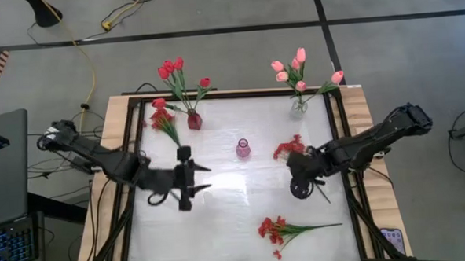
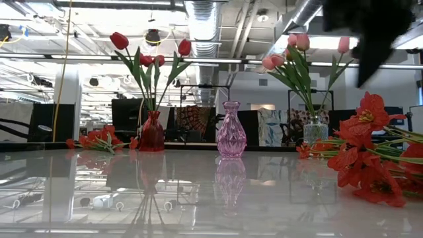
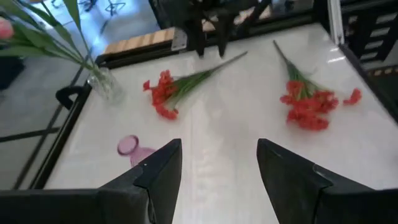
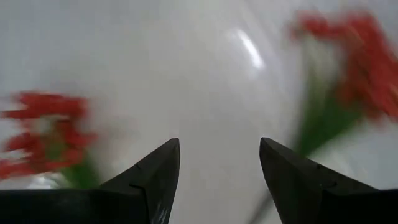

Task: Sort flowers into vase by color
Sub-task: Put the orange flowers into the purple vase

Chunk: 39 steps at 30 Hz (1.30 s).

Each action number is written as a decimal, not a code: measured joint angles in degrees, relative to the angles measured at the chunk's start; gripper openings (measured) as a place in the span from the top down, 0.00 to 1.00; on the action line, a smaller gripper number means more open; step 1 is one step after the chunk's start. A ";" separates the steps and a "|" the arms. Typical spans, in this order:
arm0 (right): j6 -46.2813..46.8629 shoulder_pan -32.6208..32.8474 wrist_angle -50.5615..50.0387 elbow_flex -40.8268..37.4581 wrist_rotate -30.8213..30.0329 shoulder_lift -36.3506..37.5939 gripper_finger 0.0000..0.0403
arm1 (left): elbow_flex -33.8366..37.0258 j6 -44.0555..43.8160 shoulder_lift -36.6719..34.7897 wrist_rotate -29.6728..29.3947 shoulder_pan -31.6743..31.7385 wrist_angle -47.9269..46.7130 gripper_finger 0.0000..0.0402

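1. table [image 1: 220, 217] held both arms raised over it, left gripper [image 1: 197, 178] at mid-left with fingers spread and nothing between them, right gripper [image 1: 300, 175] spread above a red bunch [image 1: 288, 148].
2. flowers: red tulips [image 1: 175, 74] stood in a red vase [image 1: 194, 120], pink tulips [image 1: 297, 69] in a clear vase [image 1: 298, 106].
3. two more red bunches lay loose, one beside the red vase [image 1: 164, 120], one near the front edge [image 1: 278, 229].
4. pink vase [image 1: 243, 149] stood at centre, holding nothing.

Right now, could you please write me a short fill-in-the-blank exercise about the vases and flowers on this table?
1. The red tulips stand in the ___ vase.
2. The pink tulips stand in the ___ vase.
3. The pink vase holds ___ flowers.
4. Both claws, left claw and right claw, are ___.

Missing words: red; clear; no; open
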<state>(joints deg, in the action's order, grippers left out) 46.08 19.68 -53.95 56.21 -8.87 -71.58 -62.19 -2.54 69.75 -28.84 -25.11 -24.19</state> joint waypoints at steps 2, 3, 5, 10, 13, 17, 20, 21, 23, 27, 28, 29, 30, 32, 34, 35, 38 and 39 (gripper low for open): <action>7.41 1.78 -5.96 0.00 -1.65 -0.56 0.38 | 2.83 -0.06 0.40 -3.22 -2.49 3.74 0.51; 11.14 2.66 -8.86 0.00 -2.53 -0.96 0.38 | 4.67 0.34 0.60 -4.00 -3.44 6.85 0.51; 17.82 4.26 -13.59 0.00 -3.62 -2.09 0.38 | 9.07 0.62 0.64 -3.88 -4.77 11.76 0.51; 22.41 5.97 -15.08 -1.64 -4.69 -5.80 0.38 | 19.81 2.13 0.69 4.89 -2.61 30.92 0.51; 21.13 4.75 -11.76 -3.91 -3.77 -7.25 0.38 | 26.82 2.29 0.69 12.67 1.31 45.00 0.51; 21.58 2.96 -10.94 -5.92 -3.31 -7.87 0.38 | 34.40 0.95 0.69 20.61 8.09 59.14 0.51; 22.33 2.22 -8.59 -8.93 -2.95 -7.84 0.38 | 36.72 -0.92 0.66 27.60 13.50 65.51 0.51; 22.71 2.05 -7.52 -10.06 -2.75 -7.85 0.38 | 36.92 -1.11 0.64 29.79 15.03 66.35 0.51; 22.94 1.64 -4.87 -12.51 -1.97 -7.83 0.38 | 36.87 -1.05 0.64 33.28 17.49 66.61 0.51; 24.01 0.84 0.24 -16.37 -1.52 -7.83 0.38 | 36.78 1.43 0.64 36.43 20.52 66.23 0.51; 24.42 0.72 1.14 -17.03 -1.52 -7.83 0.38 | 36.78 2.10 0.64 36.89 20.83 65.38 0.51; 24.70 0.68 1.41 -17.51 -1.52 -7.87 0.39 | 36.78 2.66 0.64 37.20 21.02 64.49 0.51; 24.95 0.69 1.52 -17.86 -1.52 -8.00 0.39 | 36.78 3.01 0.64 37.22 21.09 63.58 0.51; 25.07 0.71 1.78 -18.38 -1.38 -8.23 0.42 | 36.78 3.44 0.64 37.23 21.10 61.96 0.51; 25.06 0.44 2.49 -19.05 -0.65 -8.29 0.47 | 36.78 3.57 0.64 37.23 21.10 60.74 0.51; 25.07 0.21 3.16 -19.41 -0.33 -8.26 0.50 | 36.78 3.56 0.64 37.23 21.10 60.21 0.51; 24.97 -0.19 6.72 -20.48 0.16 -8.10 0.60 | 36.78 3.57 0.64 37.25 21.10 59.54 0.51; 24.31 -0.20 7.83 -20.71 0.48 -8.07 0.64 | 36.78 3.56 0.64 37.25 21.10 59.57 0.51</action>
<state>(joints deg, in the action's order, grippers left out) 70.39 19.48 -46.11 35.50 -8.39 -79.66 -25.41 1.03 70.39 8.40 -4.01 35.38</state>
